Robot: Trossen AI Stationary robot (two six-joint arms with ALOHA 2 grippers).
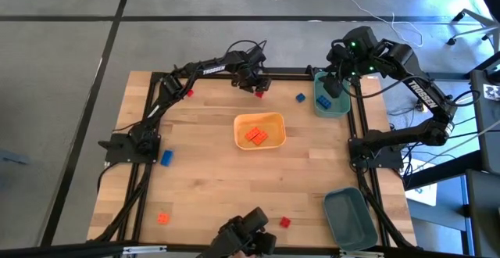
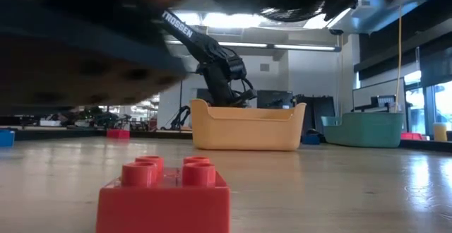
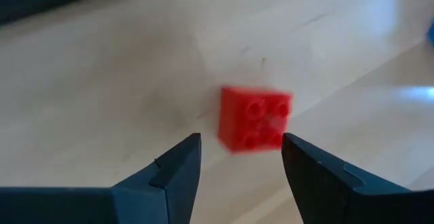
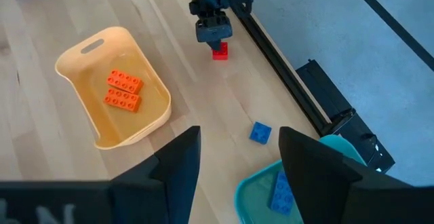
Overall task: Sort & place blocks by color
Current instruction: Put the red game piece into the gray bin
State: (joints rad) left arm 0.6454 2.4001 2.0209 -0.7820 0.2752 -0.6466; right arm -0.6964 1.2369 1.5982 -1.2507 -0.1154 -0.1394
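Note:
My left gripper [image 3: 241, 142] is open at the table's far edge, its fingers standing just above and on either side of a red block [image 3: 254, 119] that lies studs-up on the wood; the high view shows the same red block [image 1: 259, 94]. My right gripper [image 4: 237, 139] is open over the far teal bin [image 1: 332, 105], which holds a blue block [image 4: 281, 190]. The yellow-orange tray [image 1: 273, 119] at mid-table holds two orange blocks [image 1: 255, 136]. Loose on the table lie a blue block [image 1: 300, 98], another blue block [image 1: 166, 157], a red block [image 1: 189, 93], an orange block [image 1: 162, 218] and a red block [image 1: 284, 222].
A second teal bin [image 1: 349, 215] sits at the near right corner. A dark frame rail [image 1: 289, 73] runs along the far edge right behind my left gripper. In the low view a red block [image 2: 164, 194] lies close in front, with the tray [image 2: 247, 126] beyond it.

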